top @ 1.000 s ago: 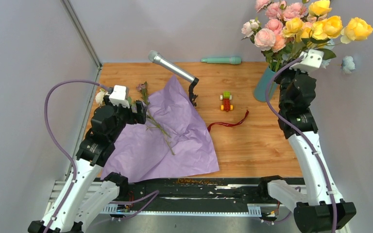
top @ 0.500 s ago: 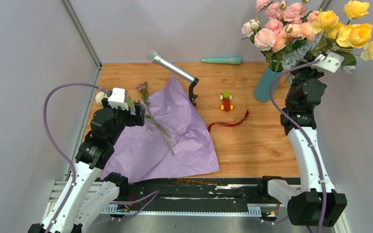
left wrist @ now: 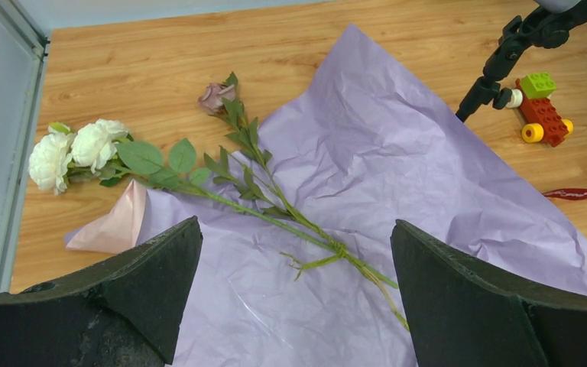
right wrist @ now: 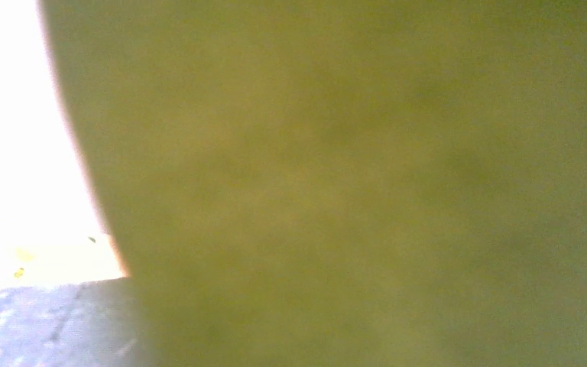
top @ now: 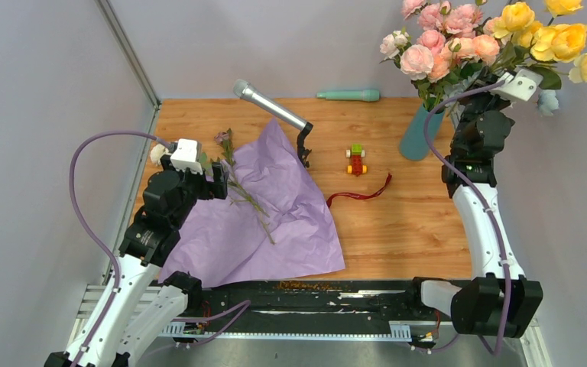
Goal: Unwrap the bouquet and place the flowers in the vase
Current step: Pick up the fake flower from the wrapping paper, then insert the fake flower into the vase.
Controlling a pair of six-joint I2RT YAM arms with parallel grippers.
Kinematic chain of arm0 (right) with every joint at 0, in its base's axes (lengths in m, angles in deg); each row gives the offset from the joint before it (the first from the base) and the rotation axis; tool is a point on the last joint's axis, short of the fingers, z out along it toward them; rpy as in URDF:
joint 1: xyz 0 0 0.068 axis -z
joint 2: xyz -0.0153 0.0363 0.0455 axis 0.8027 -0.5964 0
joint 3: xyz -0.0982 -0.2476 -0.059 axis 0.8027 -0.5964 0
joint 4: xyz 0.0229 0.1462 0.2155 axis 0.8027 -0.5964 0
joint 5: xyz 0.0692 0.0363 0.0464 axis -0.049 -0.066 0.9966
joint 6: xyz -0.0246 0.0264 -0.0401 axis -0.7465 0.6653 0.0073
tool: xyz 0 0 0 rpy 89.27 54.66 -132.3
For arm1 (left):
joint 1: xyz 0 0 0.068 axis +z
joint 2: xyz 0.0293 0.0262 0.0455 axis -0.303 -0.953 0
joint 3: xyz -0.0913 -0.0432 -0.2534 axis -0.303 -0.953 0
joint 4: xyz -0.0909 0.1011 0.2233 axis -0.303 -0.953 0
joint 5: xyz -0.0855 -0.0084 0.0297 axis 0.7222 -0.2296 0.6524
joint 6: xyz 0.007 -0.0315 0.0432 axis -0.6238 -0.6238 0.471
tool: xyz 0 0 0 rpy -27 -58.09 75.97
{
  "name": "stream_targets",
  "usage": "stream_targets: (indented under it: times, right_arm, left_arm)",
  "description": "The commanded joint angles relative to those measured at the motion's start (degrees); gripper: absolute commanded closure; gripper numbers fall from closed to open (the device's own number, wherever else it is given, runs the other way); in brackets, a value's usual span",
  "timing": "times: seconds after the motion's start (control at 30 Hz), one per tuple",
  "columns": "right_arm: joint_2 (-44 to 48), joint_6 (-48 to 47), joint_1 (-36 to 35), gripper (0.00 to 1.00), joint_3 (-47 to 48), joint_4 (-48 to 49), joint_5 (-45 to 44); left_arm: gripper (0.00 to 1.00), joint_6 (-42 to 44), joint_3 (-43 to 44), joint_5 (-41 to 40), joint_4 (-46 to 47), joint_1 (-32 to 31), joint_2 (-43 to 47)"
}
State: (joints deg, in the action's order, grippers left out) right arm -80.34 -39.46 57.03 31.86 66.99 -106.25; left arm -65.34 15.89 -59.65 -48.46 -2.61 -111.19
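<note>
Above the far right corner of the table (top: 405, 229), the right fingers, hidden in leaves but closed on the yellow roses (top: 572, 40), have swung them rightward off the teal vase (top: 416, 138), so they still need inserting, while the left fingers (left wrist: 474, 298) gape over two leftover stems (left wrist: 275, 214).

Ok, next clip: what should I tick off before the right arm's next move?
1. Wrap off: paper flat, ribbon loose: ok.
2. Vase upright, pink roses inside: ok.
3. Right gripper shut on yellow roses: ok.
4. Their stems over the vase mouth: cannot tell, blooms hide it.
5. Right wrist view: not ok, blocked.
6. Left gripper open above white roses' stems on the paper: ok.
</note>
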Motion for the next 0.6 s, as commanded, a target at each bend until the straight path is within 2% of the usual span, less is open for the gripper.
stream_targets:
  times: [0.0, 0.57]
  right_arm:
    - [-1.5, 2.2, 0.5, 1.00, 4.5, 3.1, 2.4]
    - [-7.2, 5.5, 2.1, 1.00, 6.9, 2.6, 5.0]
  left_arm:
    - [0.00, 0.8, -0.1, -0.7, 1.0, 0.2, 0.5]
    - [0.00, 0.5, -0.4, 0.2, 1.0, 0.2, 0.8]
